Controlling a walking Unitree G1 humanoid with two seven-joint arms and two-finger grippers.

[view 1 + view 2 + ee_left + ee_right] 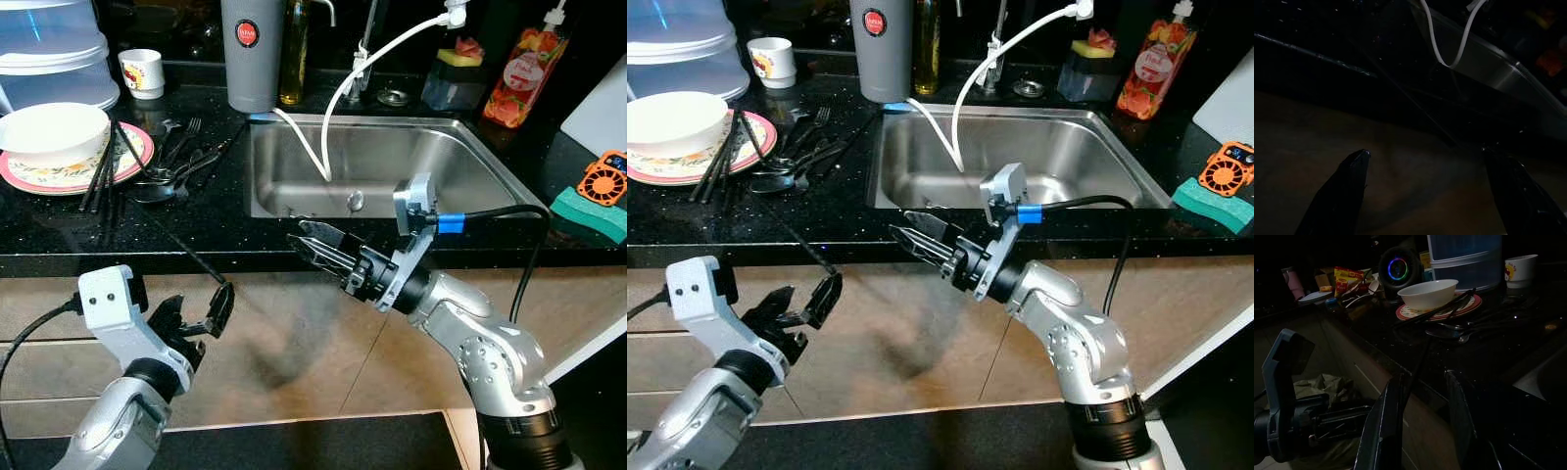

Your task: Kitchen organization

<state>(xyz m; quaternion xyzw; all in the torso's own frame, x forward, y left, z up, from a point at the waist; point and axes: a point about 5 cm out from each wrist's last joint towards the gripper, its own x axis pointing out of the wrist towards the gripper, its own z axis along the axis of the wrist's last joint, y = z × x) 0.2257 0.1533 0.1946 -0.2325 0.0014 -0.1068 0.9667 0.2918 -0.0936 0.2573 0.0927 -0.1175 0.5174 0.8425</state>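
Observation:
A white bowl sits on a pink-rimmed plate at the left of the black counter. Several black chopsticks lean across the plate, and forks and spoons lie beside it. One loose black chopstick slants off the counter edge, with its lower end at a fingertip of my left gripper. That gripper is open, below the counter front. My right gripper is open too, level with the counter edge in front of the sink, and points left. The right wrist view shows the slanting chopstick ahead of its fingers.
A white hose loops into the sink. A grey tumbler, a small cup and stacked clear containers stand at the back. An orange bottle and a green sponge are on the right. Cabinet fronts lie below the counter.

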